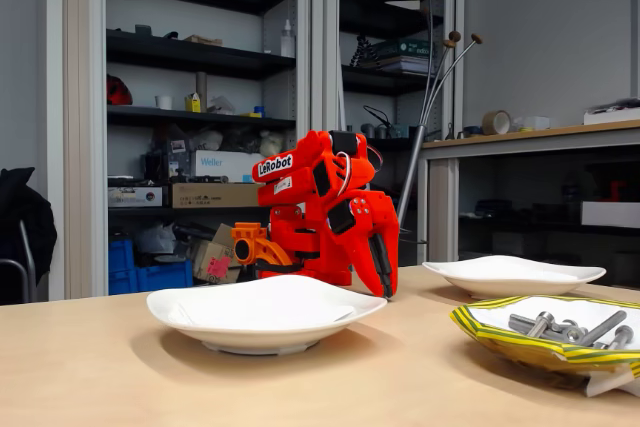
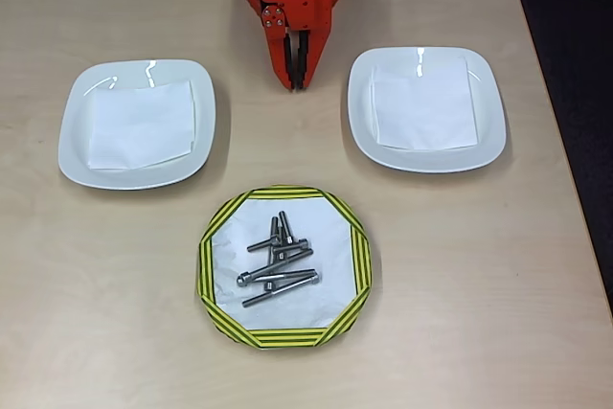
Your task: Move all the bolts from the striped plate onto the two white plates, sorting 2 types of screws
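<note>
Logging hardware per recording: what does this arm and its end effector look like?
The arm is bright red-orange plastic with black motor blocks, thin wires near the top, and a white "LeRobot" label. An orange part sits at its base. The end effector has two tapering red fingers.

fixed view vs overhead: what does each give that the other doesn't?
Fixed view alone: the arm's side profile with its LeRobot label, the shelving and a counter behind the table.

Overhead alone: the paper napkin on each of the two white plates, the full outline of the striped plate, and how the bolts lie in one overlapping pile at its centre.

Both: the gripper pointing down between the white plates, both white plates bare of bolts, all bolts on the striped plate.
</note>
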`<action>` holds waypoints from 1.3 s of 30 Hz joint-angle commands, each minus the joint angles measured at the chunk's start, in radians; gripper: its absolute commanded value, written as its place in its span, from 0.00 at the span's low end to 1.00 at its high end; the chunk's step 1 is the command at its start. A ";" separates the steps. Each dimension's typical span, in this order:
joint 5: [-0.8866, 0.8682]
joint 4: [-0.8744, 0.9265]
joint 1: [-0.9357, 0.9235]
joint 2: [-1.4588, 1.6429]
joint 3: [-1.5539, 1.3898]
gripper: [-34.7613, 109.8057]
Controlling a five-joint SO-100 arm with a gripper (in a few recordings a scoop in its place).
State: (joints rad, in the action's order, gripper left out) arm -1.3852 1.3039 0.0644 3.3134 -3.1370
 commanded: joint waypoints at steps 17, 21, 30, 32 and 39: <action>-0.006 0.005 0.012 0.011 -0.005 0.24; 0.031 0.020 0.014 0.020 0.071 0.24; 0.037 0.130 0.037 -0.025 0.321 0.24; 0.066 0.126 0.032 -0.138 0.408 0.24; 0.150 0.054 -0.046 -0.686 0.841 0.24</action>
State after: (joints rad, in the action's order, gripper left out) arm -1.2395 1.3959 0.0337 2.7995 -2.4467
